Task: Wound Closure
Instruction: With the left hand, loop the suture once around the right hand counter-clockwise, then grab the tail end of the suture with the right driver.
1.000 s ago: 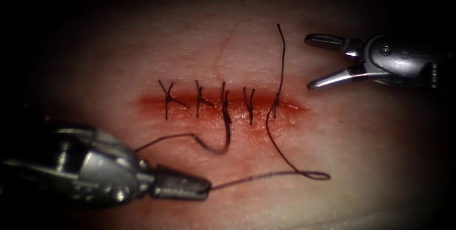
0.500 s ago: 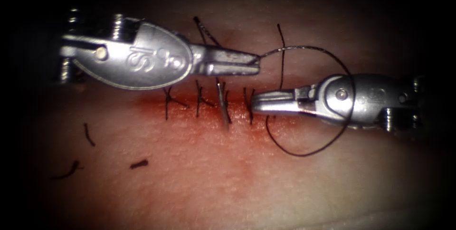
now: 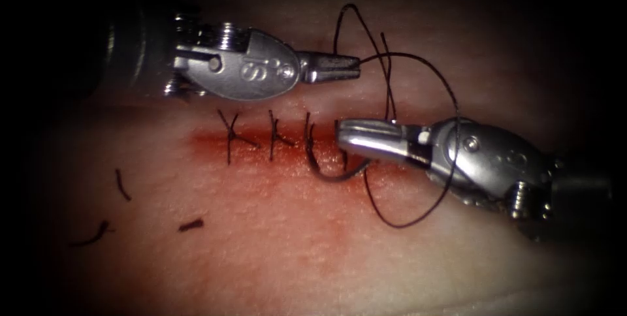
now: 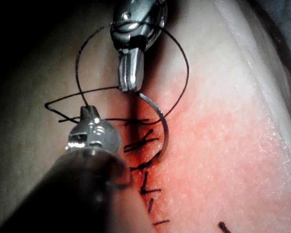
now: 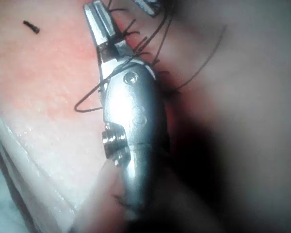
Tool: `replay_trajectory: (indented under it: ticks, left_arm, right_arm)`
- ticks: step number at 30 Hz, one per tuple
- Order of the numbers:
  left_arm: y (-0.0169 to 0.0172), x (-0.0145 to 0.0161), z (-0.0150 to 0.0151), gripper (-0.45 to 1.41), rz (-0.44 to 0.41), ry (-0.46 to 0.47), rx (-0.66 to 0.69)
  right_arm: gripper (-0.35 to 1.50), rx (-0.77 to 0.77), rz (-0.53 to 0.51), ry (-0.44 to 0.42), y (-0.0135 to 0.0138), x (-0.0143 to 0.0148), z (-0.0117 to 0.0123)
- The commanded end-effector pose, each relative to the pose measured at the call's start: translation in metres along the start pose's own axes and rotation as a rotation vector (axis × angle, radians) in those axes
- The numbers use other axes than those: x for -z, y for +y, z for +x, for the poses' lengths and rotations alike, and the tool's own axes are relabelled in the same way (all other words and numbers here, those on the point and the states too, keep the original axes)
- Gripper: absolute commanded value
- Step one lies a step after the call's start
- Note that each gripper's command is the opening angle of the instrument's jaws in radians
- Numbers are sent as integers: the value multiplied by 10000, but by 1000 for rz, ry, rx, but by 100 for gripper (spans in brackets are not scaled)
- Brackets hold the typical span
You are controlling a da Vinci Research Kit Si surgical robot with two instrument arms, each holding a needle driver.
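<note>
While the left tool (image 3: 353, 66) lies level, clamped on thread (image 3: 418, 61), the right tool (image 3: 343, 134) angles up-left; it grips the needle (image 3: 333, 173) at one end.

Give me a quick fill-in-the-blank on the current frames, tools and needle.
1. The left tool holds the ____.
2. The right tool holds the ____ at one end of its curve.
3. The thread loops around the ____ tool.
4. Cut ends of thread lie on the ____.

Missing: thread; needle; right; tissue

Both tools (image 3: 349, 68) glossy metal; tissue (image 3: 274, 224) moist, finely pebbled; thread (image 3: 418, 215) matt.
</note>
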Motion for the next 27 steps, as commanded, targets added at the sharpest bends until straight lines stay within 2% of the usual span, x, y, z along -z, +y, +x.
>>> replay_trajectory:
  ticks: [1,5,8,14,18,19,21,24,25,27]
  left_arm:
    - [5,-10,-3,-45,-3,-6,-9]
    - [28,-16,-7,-45,-21,-23,-34]
    - [46,-16,-11,-45,-32,-34,-52]
    - [56,-3,-17,-45,-37,-38,-44]
    - [80,-3,-12,-45,-51,-46,-47]
    - [94,-3,-7,-45,-63,-47,-50]
    - [111,1,-3,-45,-68,-52,-47]
    - [118,10,-1,-45,-67,-56,-39]
    - [119,11,-1,-45,-68,-57,-39]
    - [121,19,2,-45,-68,-59,-39]
  right_arm:
    - [-35,-24,-58,13,-2,-8,-3]
    - [-35,-94,-206,49,3,-11,3]
    - [-35,-120,-263,64,5,-10,8]
    - [-35,-157,-315,83,6,-3,10]
    - [-35,-158,-431,71,9,1,10]
    - [-35,-152,-479,64,12,1,12]
    - [-11,-105,-560,37,20,0,15]
    - [4,-83,-614,29,30,2,17]
    - [4,-86,-627,22,33,4,17]
    - [26,-94,-675,-5,44,8,16]
